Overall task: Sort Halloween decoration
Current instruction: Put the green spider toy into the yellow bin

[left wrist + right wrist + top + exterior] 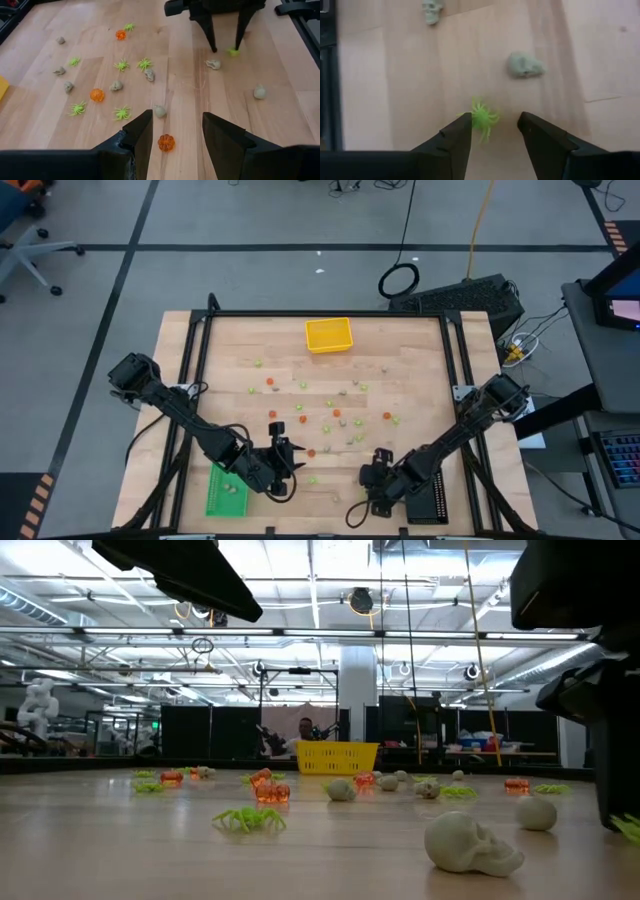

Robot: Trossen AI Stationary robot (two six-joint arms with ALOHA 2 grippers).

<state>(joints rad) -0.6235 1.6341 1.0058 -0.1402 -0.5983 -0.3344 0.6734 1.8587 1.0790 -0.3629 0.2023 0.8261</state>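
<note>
seen from overhead, the left gripper (283, 452) sits raised over the near-left part of the wooden table (420, 350), just beside the green tray (226, 492), and the right gripper (381, 462) sits near the front centre-right beside the black tray (437, 502); the halloween decoration pieces (325, 418) lie scattered across the middle of the table, and the yellow tray (329, 334) stands at the far edge. at table height, green spiders (248, 820), orange pumpkins (268, 790) and pale skulls (470, 842) dot the boards, yellow tray far behind them; the grippers' fingertips don't show here. left wrist view: left fingers (140, 135) parted, nothing between them, an orange pumpkin (166, 142) on the wood right in the gap, a pale skull (159, 111) just past it; farther off the right gripper's two fingers stand on the table either side of a green spider (232, 51). right wrist view: right fingers (456, 138) apart, straddling a green spider (483, 117) that lies on the table, not pinched; two pale skulls (524, 65) lie beyond it.
</note>
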